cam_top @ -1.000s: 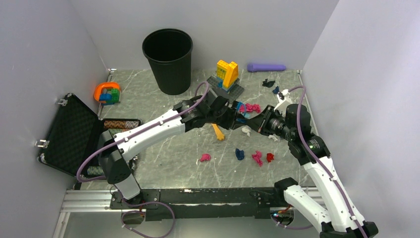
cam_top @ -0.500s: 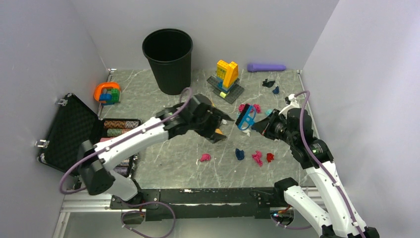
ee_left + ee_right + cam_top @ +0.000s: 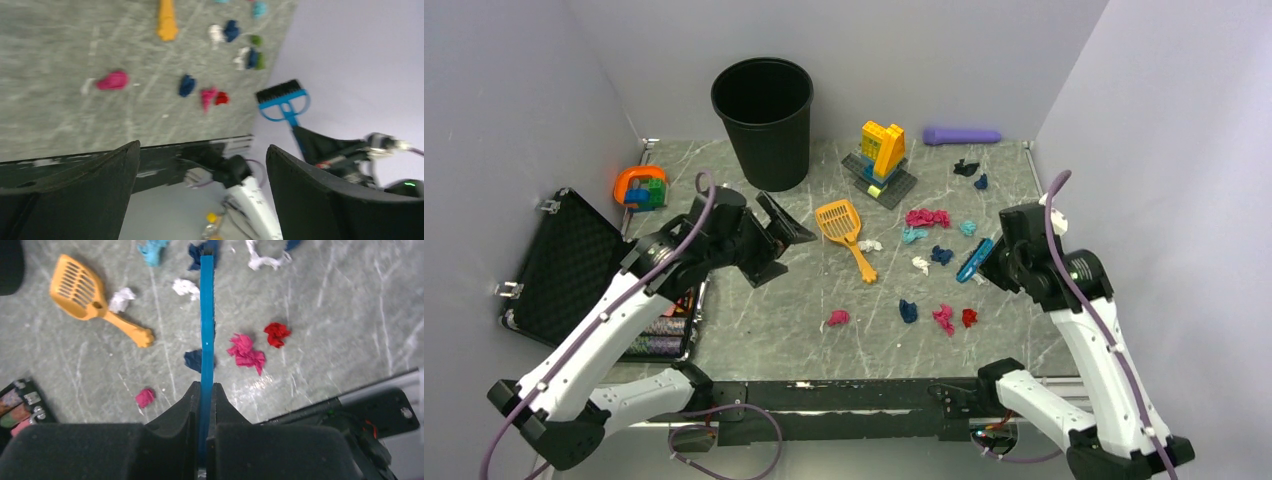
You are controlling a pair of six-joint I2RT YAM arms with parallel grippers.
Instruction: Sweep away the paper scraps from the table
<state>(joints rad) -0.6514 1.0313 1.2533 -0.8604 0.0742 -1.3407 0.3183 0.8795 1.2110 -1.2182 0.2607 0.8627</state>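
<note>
Right gripper (image 3: 205, 390) clamped tight on the blue brush (image 3: 206, 315), held out over the paper scraps (image 3: 943, 318) strewn centre-right on the table (image 3: 764, 320), looking ready to sweep. Left gripper (image 3: 782, 248) gapes wide, empty, left of the orange scoop (image 3: 838, 219).

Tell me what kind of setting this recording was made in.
Probably a lab test cell: a grey-green marble-patterned table boxed in by plain pale wall panels, two white robot arms bolted at its near edge, and staged clutter such as crumpled coloured paper scraps and a black plastic bin.
</note>
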